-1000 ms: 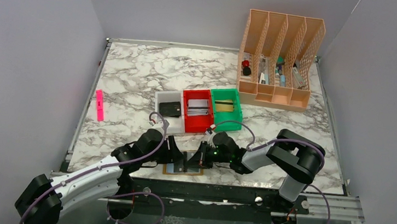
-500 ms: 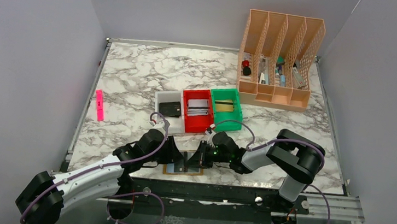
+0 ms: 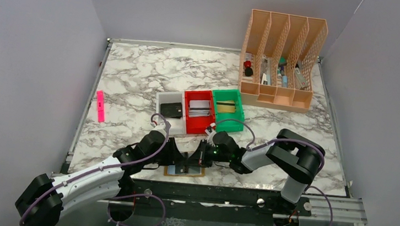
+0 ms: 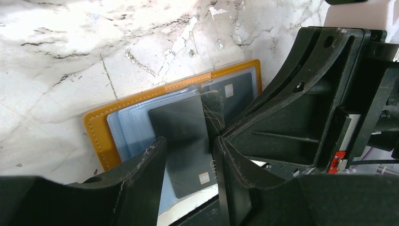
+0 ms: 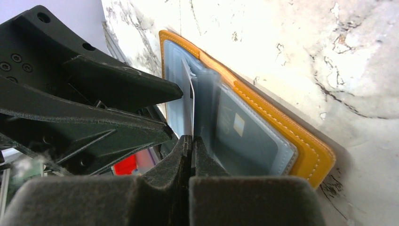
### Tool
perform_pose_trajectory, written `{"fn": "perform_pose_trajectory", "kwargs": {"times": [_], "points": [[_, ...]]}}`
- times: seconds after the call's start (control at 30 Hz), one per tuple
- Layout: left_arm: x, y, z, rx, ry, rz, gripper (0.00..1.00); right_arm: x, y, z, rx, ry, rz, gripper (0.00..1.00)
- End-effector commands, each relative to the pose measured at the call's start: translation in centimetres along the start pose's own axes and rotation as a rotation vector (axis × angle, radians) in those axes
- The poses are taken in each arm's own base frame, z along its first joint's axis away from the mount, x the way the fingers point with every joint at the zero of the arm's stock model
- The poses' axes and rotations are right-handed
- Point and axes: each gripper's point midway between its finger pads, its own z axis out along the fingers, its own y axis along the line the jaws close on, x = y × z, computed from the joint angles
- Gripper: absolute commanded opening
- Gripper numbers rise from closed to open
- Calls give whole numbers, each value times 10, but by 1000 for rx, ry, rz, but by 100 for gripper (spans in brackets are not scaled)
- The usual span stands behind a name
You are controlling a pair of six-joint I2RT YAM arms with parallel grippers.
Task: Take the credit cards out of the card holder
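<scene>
The right pincer (image 5: pixel 190 139) has edged a little leftward, closing the gap to the left pincer (image 4: pixel 188 146); the left arm has hardly shifted. The card holder (image 3: pixel 184 171) lies open and flat at the near edge of the desk (image 3: pixel 135 73), directly under the two pincers that meet over it. A dark card (image 4: pixel 181 141) sticks partway out of its pale blue sleeve. The right pincer is clenched, apparently on that card's thin edge, seen edge-on from its own wrist. The left pincer stands half spread with a finger to each side of the card; I cannot tell whether it bears on the card's edges or merely straddles it. The likely trouble is the sleeve gripping the card: a pull could drag the whole holder along instead of freeing the card, and from this spot it could go over the desk's near edge. The pinch is also shallow, so the card may slip out. With both pincers this crowded, one could knock the other, or the card could bend if they pull in different directions.
</scene>
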Motion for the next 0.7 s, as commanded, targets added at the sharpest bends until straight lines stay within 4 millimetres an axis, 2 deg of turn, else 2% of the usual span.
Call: {"fn": "perform_pose_trajectory", "kwargs": {"times": [0.0, 0.33, 0.53, 0.67], "points": [[2, 6, -3, -26, 0, 10, 46, -5, -1, -1, 12, -45, -29, 1], [0, 7, -4, -34, -11, 13, 46, 0, -17, -20, 76, -65, -1, 1], [-2, 5, -5, -28, -18, 12, 47, 4, -18, -21, 67, -58, 13, 1], [-2, 4, -5, -22, -18, 13, 47, 4, -16, -17, 48, -50, 14, 10]]}}
